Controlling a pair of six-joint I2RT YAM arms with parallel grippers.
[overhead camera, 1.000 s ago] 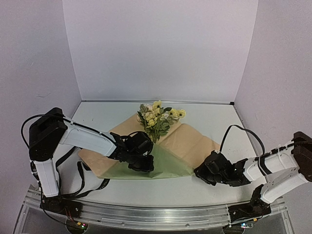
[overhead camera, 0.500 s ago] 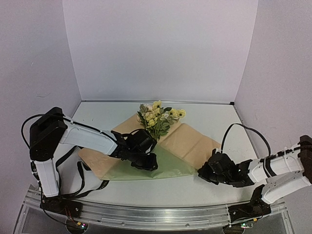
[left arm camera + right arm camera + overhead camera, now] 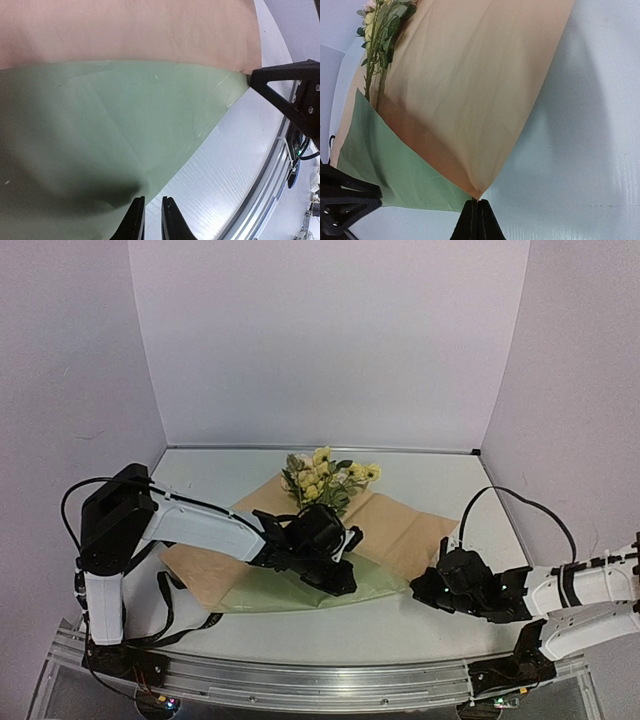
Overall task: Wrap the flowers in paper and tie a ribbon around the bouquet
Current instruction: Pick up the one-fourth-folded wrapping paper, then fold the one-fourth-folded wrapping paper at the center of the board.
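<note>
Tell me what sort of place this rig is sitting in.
Likely a lab test booth, not a flower shop: plain pale walls box in a white table, robot arms sit on an aluminium rail, with paper and flowers laid out.

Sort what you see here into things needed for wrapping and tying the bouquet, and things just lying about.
Needed: flowers, paper, ribbon.
Just there: cable, metal rail.

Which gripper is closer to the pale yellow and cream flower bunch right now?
Left. The left gripper is over the olive-and-tan paper just in front of the flower bunch; the right gripper pinches that paper's corner, farther off.
</note>
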